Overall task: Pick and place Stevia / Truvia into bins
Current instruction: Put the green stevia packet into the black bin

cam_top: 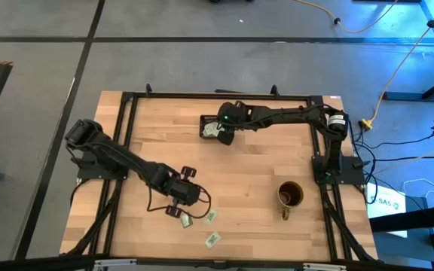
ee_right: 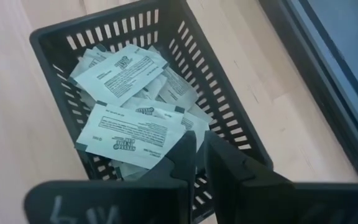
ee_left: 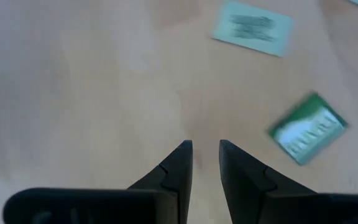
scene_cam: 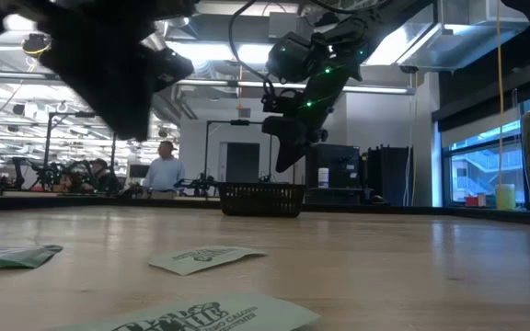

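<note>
Three sweetener packets (cam_top: 212,239) lie loose on the wooden table (cam_top: 247,181) at its near edge. Just beside them hovers the left gripper (ee_left: 205,152), jaws narrowly parted and empty. Toward the right side stands a brownish mug (cam_top: 290,195). Farthest back, the right gripper (ee_right: 201,144) hangs over the black bin (ee_right: 222,118), jaws slightly apart, holding nothing; more packets fill the bin.

Both arms are showing dark matte casings; green lights are glowing on the right end effector (scene_cam: 288,152), and thin black cables are looping beside the left end effector (cam_top: 181,211).
</note>
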